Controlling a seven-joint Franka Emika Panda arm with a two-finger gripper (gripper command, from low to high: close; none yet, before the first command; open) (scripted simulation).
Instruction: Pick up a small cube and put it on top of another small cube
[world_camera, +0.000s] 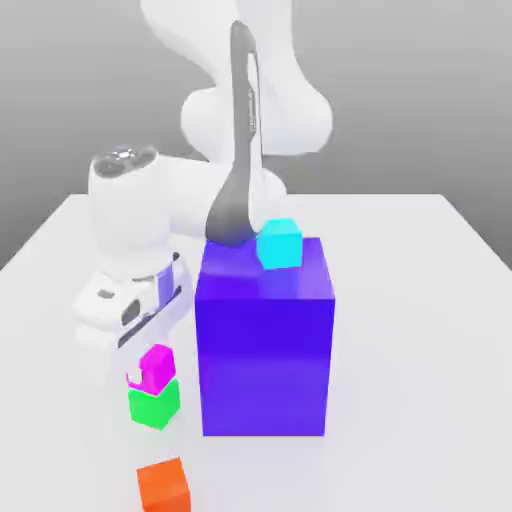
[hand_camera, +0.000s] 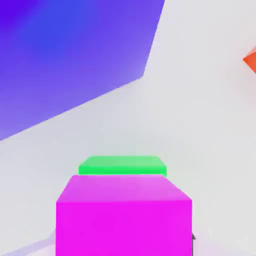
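Note:
The small magenta cube (world_camera: 158, 364) (hand_camera: 123, 220) is in my gripper (world_camera: 148, 372), which is shut on it, low over the table at the exterior view's left. One white fingertip (world_camera: 134, 378) shows beside the cube. Directly under it is the small green cube (world_camera: 154, 404) (hand_camera: 122, 165), standing on the table. The magenta cube sits on the green one or just above it; whether they touch I cannot tell. In the hand view a green strip shows just past the magenta cube's top edge.
A big blue-purple block (world_camera: 265, 345) (hand_camera: 70, 55) stands close to the stack, on the exterior view's right of it, with a cyan cube (world_camera: 279, 243) on top. An orange cube (world_camera: 163, 484) (hand_camera: 251, 60) lies on the white table (world_camera: 420, 330) nearer the front edge.

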